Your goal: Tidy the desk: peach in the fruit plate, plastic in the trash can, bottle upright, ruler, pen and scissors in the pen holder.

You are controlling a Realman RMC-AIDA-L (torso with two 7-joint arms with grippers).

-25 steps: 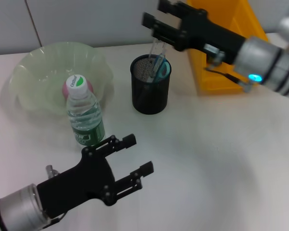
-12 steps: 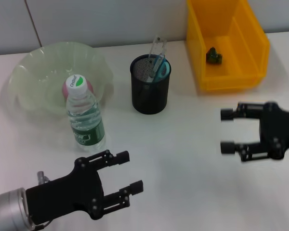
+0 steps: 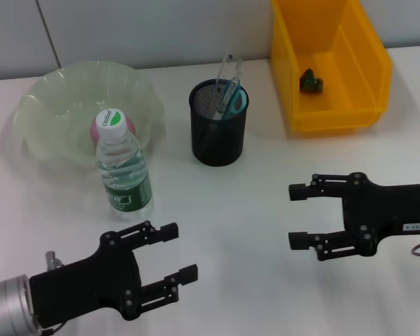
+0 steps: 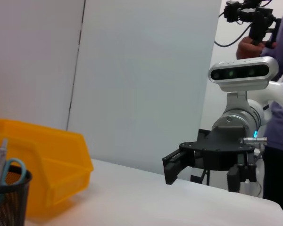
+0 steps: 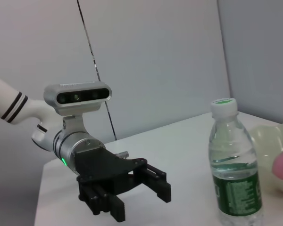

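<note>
Near the front left corner of the desk, the left gripper (image 3: 173,271) hovered with its fingers spread and nothing between them. Behind it, the water bottle (image 3: 123,169) stood upright just in front of the green fruit plate (image 3: 54,98) by the back left edge, with the pink peach (image 3: 99,130) lying in the plate. The bottle's green label carried writing too small to read. Mid-desk, the black mesh pen holder (image 3: 218,133) held the scissors (image 3: 234,101) and a clear ruler (image 3: 227,73). Bare white desk lay wide across the front centre. The right gripper (image 3: 299,216) hung there, jaws apart and holding nothing. At the back right corner, the yellow trash can (image 3: 357,77) held a dark crumpled scrap (image 3: 311,81). Only the left wrist view caught a person (image 4: 279,94) standing beyond the desk edge.
</note>
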